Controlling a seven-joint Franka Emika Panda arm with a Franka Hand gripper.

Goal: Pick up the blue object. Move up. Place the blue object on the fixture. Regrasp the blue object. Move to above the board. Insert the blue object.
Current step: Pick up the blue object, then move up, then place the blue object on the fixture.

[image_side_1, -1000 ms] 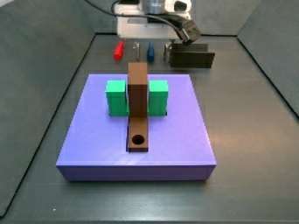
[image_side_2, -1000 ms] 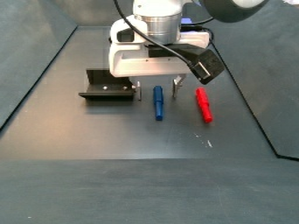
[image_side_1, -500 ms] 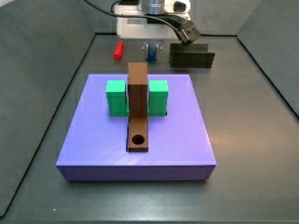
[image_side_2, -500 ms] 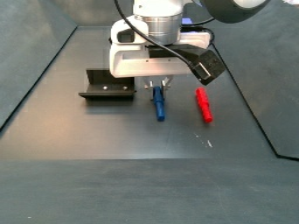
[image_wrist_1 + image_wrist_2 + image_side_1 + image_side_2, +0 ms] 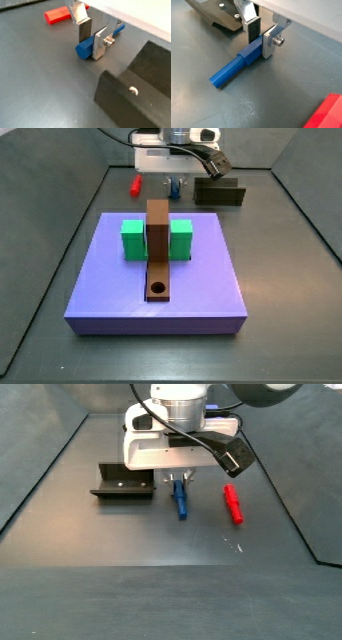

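Pincer: down low at the floor in a side view (image 5: 178,479), its two silver plates pressed onto the far end of the blue object, so it is clamped on the peg.
Fingers: in both wrist views the flat plates with dark pads (image 5: 271,42) sit flush on either side of the blue object, no gap visible.
Blue object: lying flat on the dark floor (image 5: 179,500), most of its length sticking out toward 6 o'clock from the pincer in that side view; in a wrist view (image 5: 236,65) the free end rests on the floor.
Fixture: dark L-shaped bracket (image 5: 122,483), at 9 o'clock of the pincer in that side view, near but apart from the blue object; in a wrist view (image 5: 137,85) it shows a small screw on its face.
Red peg: lying flat (image 5: 233,503), at 3 o'clock of the blue object, roughly parallel and apart from it.
Board: purple-blue slab (image 5: 120,298) well apart from the pincer, at 6 o'clock of it in the other side view.
On the board: two green blocks (image 5: 132,239) flanking a long brown bar (image 5: 158,253) with a round hole at its near end.
Arm: white body with a black cable above the pincer (image 5: 171,173).
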